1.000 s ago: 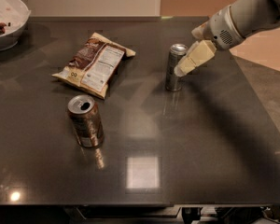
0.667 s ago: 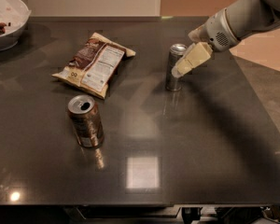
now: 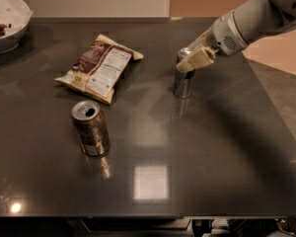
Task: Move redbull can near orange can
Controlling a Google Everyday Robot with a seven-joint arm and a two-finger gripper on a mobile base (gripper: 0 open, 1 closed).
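Silver redbull can (image 3: 183,80) stands upright under the gripper (image 3: 189,59); orange can (image 3: 91,128) sits well apart, near-left on the worktop (image 3: 222,157). I cannot tell whether the jaws grip.

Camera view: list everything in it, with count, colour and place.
table: 1, dark grey, fills most of the view
redbull can: 1, silver, upright, right of centre towards the far side
orange can: 1, brownish-orange, upright, front left
snack bag: 1, brown and white, lying flat, far left of centre
bowl: 1, white, far left corner, partly cut off
arm: 1, grey-white, coming in from upper right
tool: 1, cream, at the redbull can's top
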